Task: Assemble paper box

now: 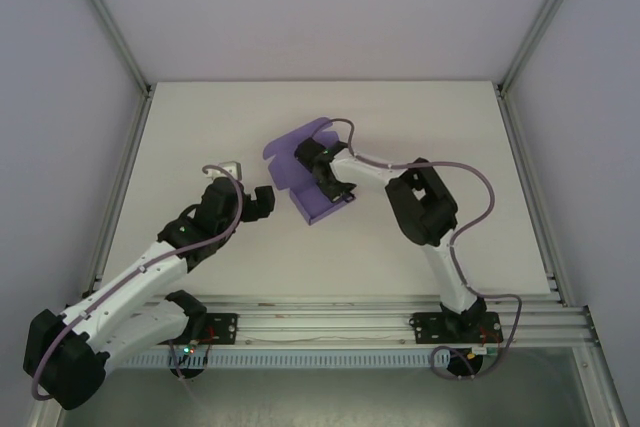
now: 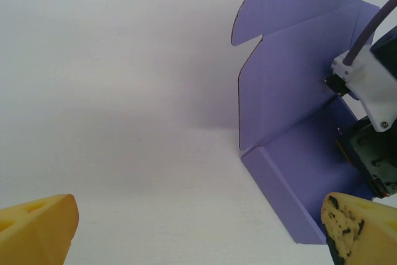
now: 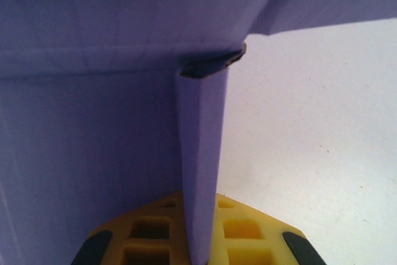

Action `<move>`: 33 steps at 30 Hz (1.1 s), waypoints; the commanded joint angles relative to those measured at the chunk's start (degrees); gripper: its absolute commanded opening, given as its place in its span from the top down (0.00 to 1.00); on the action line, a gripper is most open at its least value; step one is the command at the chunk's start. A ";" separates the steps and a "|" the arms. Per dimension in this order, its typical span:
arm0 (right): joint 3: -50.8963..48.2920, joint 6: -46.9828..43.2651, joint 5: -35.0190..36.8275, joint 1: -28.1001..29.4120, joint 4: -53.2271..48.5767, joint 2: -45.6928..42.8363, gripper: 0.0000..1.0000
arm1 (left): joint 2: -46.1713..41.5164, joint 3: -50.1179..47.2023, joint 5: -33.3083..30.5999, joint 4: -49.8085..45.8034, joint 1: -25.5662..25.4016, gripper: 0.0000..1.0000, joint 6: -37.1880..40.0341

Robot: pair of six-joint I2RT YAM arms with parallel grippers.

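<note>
Purple paper box, half-folded, mid-table

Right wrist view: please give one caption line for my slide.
Right gripper pinching a thin flap of the purple paper box, white table beside it.

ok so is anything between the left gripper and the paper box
Nothing visible does. Just table surface lies between the open left gripper and the paper box. The right gripper is shut on one of its raised walls.
</note>
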 commanded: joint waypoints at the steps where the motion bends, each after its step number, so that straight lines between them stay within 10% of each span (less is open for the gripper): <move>1: -1.78 4.68 5.13 0.47 -8.41 4.82 1.00 | -0.90 2.28 -1.12 -1.79 0.35 0.00 0.70; 8: -1.05 11.85 8.10 0.95 -9.92 6.70 1.00 | -0.99 2.89 -0.48 -2.58 0.37 0.00 0.49; 17: -11.91 21.06 -5.55 1.17 2.45 -5.97 1.00 | -1.03 3.73 0.58 -3.38 0.39 0.00 1.11; 33: -24.14 30.83 -4.28 1.43 15.69 -25.97 0.42 | 4.82 6.44 7.15 0.09 0.37 0.00 3.55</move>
